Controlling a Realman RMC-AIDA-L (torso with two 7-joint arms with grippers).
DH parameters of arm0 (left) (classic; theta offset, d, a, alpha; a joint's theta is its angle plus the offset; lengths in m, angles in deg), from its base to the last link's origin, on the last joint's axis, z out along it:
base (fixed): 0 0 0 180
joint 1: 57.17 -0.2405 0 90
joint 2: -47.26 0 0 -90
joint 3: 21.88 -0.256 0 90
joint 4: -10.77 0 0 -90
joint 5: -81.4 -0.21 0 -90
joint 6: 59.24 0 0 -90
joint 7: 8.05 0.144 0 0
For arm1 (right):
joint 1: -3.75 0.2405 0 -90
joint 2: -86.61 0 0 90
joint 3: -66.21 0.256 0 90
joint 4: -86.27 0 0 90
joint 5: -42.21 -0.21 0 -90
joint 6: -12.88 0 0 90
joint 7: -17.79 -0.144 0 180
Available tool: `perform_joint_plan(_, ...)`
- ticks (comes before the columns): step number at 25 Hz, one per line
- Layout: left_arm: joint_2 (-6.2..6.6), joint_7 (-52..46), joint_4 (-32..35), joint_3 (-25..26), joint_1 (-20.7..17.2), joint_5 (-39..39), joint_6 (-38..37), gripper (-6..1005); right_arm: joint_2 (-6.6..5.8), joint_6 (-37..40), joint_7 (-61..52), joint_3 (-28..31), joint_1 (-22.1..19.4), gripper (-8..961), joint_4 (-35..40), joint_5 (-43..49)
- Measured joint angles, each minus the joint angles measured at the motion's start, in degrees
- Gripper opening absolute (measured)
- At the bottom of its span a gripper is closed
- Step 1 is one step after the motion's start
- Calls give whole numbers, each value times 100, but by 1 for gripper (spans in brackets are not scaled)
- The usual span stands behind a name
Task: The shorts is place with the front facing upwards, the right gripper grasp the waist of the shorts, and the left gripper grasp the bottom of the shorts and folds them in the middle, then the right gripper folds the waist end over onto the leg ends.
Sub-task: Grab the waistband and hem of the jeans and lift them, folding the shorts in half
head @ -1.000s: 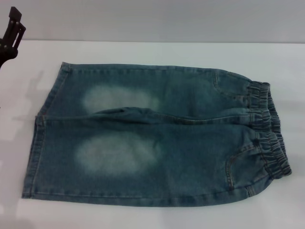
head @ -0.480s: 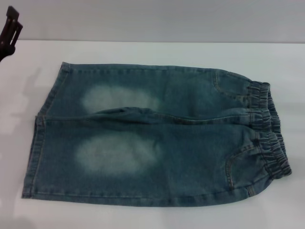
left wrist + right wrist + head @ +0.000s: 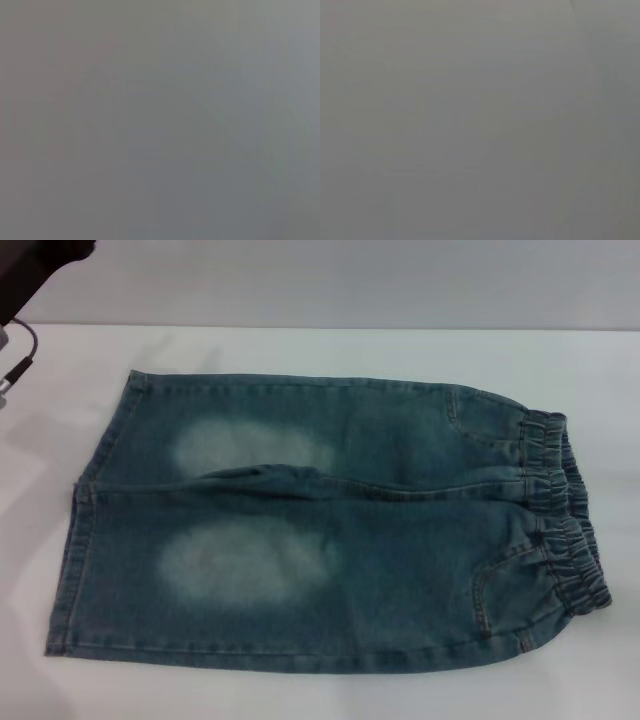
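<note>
The shorts [image 3: 320, 530] lie flat, front up, on the white counter [image 3: 330, 348]; the waist of the shorts [image 3: 565, 515] points to the robot's right and the bottom of the shorts [image 3: 75, 540] to its left. Only a dark part of the left arm [image 3: 35, 265] shows, at the far left corner. Neither pincer is visible, so their state cannot be told.

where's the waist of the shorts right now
In the head view the waist is at the right end of the shorts, which lie flat on the white table, with the leg hems at the opposite, left end.
</note>
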Motion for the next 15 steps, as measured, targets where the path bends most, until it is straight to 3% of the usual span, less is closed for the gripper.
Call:
perform_joint_plan(3, 76, -864, 536, -303, -85, -406, 260, 818, -10, 22, 0, 105, -104, 515, 25, 0)
perform_joint_plan(5, 197, -2009, 1087, -459, -198, -1067, 363, 818, -13, 23, 0, 148, -176, 515, 65, 0)
perform_joint_plan(10, 354, -2872, 1339, -467, -277, -1561, 212, 816, -15, 40, -3, 330, -374, 515, 189, 1)
perform_joint_plan(11, 635, -4029, 1476, -450, -339, -2229, -216, 816, -15, 47, -7, 392, -420, 515, 215, 1)
perform_joint_plan(13, 711, -4360, 1506, -434, -347, -2467, -390, 815, -17, 52, -12, 489, -484, 515, 242, 0)
perform_joint_plan(15, 864, -4848, 1562, -379, -375, -2824, -721, 815, -23, 56, -14, 549, -534, 515, 272, 1)
